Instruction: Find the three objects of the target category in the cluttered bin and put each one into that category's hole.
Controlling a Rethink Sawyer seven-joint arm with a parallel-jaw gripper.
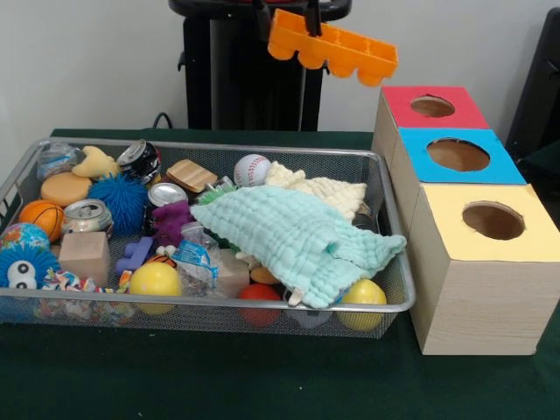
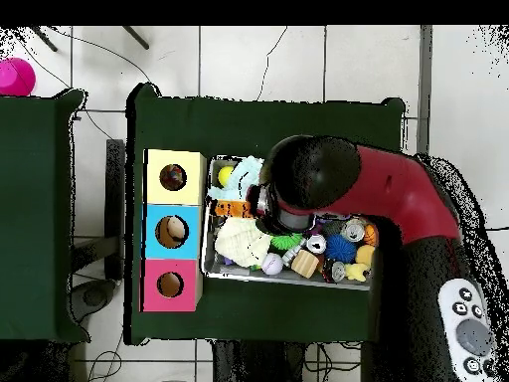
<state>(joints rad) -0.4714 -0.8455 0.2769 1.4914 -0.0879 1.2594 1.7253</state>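
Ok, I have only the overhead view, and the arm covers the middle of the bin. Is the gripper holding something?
Observer: Yes. The gripper is closed on an orange tray with compartments, lifted well above the cluttered bin.
Operator: And what lies in the bin under the arm?
Observer: A pale green cloth, spread over other things. A yellow ball shows below its near edge.
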